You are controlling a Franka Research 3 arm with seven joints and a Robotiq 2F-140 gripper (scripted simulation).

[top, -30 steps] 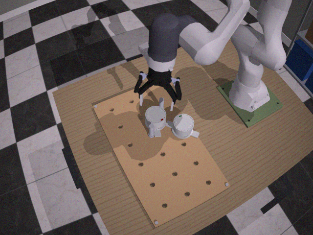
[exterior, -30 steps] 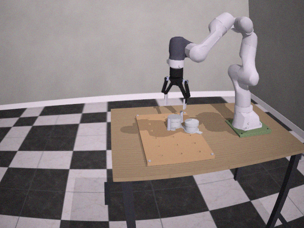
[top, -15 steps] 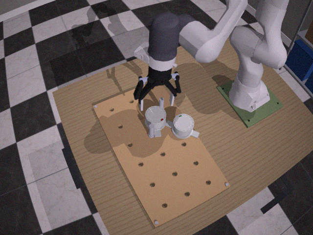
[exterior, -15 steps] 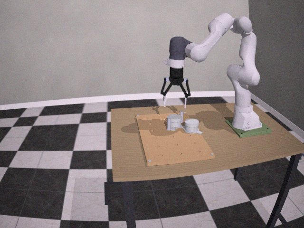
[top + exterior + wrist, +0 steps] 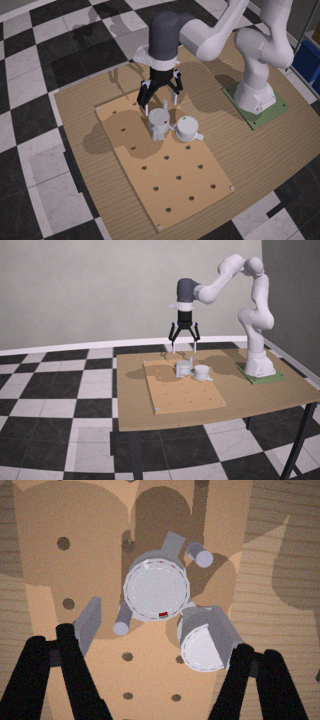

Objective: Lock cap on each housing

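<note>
Nearer you, by the board's [image 5: 178,189] [image 5: 178,400] [image 5: 155,675] right edge, the green-marked cap [image 5: 187,126] [image 5: 201,368] [image 5: 199,652] is probably locked. The red-marked cap [image 5: 158,117] [image 5: 183,364] [image 5: 156,587], towards the far edge, probably still needs turning. Both housings stand upright. Your gripper [image 5: 160,109] [image 5: 184,352] [image 5: 156,613] is wide, holding nothing. The top view shows you the green mark; the wrist view doesn't.
</note>
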